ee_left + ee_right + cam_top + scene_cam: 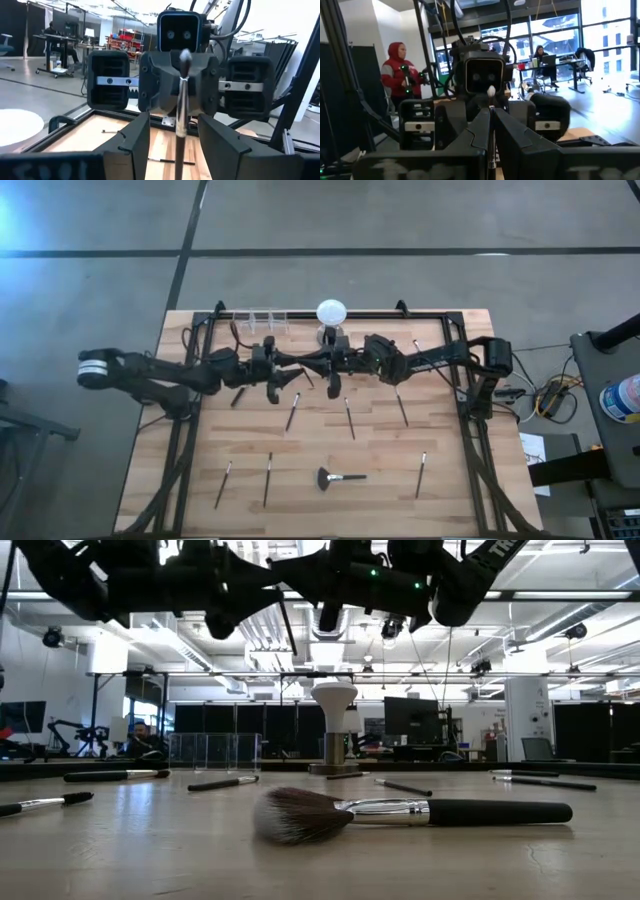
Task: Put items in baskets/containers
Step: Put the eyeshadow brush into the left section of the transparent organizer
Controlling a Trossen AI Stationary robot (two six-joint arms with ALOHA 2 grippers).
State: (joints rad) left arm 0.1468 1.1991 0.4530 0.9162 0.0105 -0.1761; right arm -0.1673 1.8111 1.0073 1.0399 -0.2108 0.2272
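Both arms meet above the table's middle. My right gripper (491, 116) (330, 370) is shut on a slim makeup brush (181, 107). My left gripper (175, 121) (285, 380) faces it, open. Its two fingers stand on either side of the brush's dark handle with a gap on each side. Several more slim brushes (350, 418) lie flat on the wooden table (200, 450). A black fan-headed brush (400, 812) (338, 476) lies near the front edge. Three clear cups (262, 320) (215, 750) stand in a row at the far edge. My right gripper pinches the brush between its two shut fingers (479, 131), on the upper part of the handle (491, 125) below the head. The fingers come about level from the table's right and lie across the brush. The brush stands roughly upright, clear of the table, its pale head (491, 91) above the fingertips.
A white globe on a metal stand (331, 311) (333, 695) stands at the far edge, right of the cups and just behind the grippers. A dark frame (440, 315) runs around the table. A person in a red hood (395, 70) stands beyond the table.
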